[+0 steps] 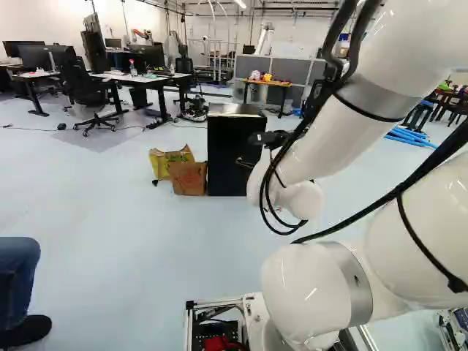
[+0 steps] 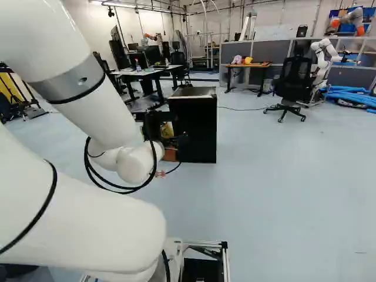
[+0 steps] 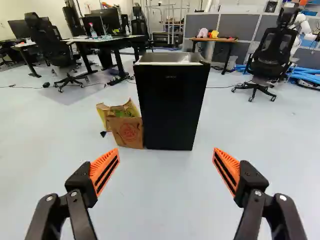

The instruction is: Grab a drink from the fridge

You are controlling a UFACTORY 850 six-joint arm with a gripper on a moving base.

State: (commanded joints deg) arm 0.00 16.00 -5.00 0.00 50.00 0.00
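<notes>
The gripper is held out in front of the fridge in the left base view, partly hidden by the arm's wrist. Seen from the wrist, the gripper is open, its orange-padded fingers wide apart with only floor between them. The small black fridge stands upright on the floor, some way ahead of the fingertips and not touched by them. Its plain dark front looks closed, and the inside is hidden.
Two bags, yellow and brown paper, lean beside the fridge. Behind are desks, an office chair, a wooden table and another robot. A person's leg is near the base at the left base view's edge.
</notes>
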